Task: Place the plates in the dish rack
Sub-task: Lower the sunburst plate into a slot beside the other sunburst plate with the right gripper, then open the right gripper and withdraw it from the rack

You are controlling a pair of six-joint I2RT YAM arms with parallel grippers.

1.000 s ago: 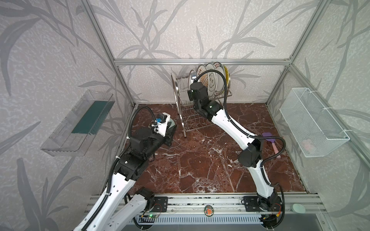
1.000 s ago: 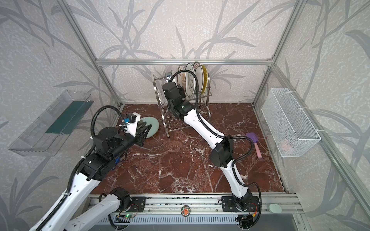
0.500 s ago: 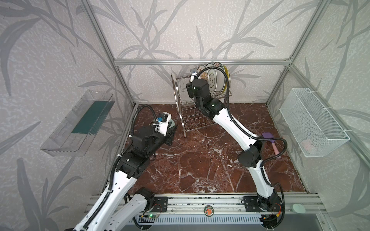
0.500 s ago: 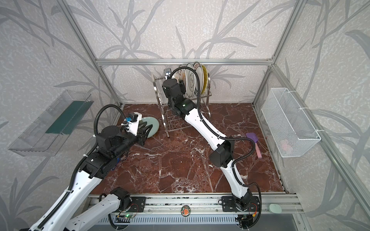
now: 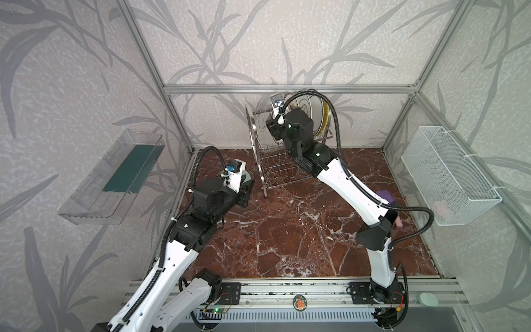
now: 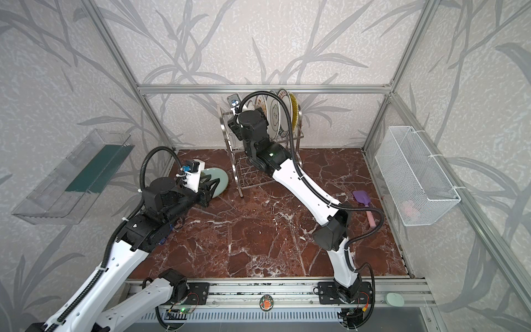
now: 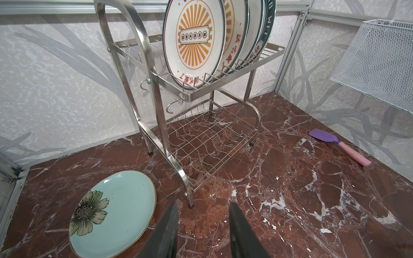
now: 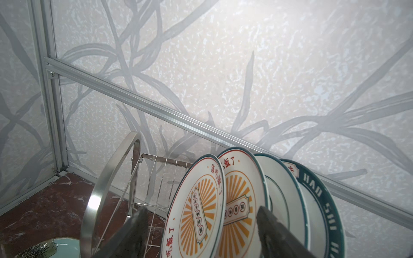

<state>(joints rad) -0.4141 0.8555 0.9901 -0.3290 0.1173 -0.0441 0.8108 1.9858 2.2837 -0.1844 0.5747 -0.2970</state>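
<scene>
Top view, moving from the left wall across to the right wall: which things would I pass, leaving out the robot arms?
clear plastic tray → pale green flower plate → dish rack → purple spatula → white mesh basket

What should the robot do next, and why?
Probably move the left end effector to the green flower plate and grip its rim. That plate lies flat on the table beside the rack, the other plates already stand in it, and this end effector is open and empty.
</scene>
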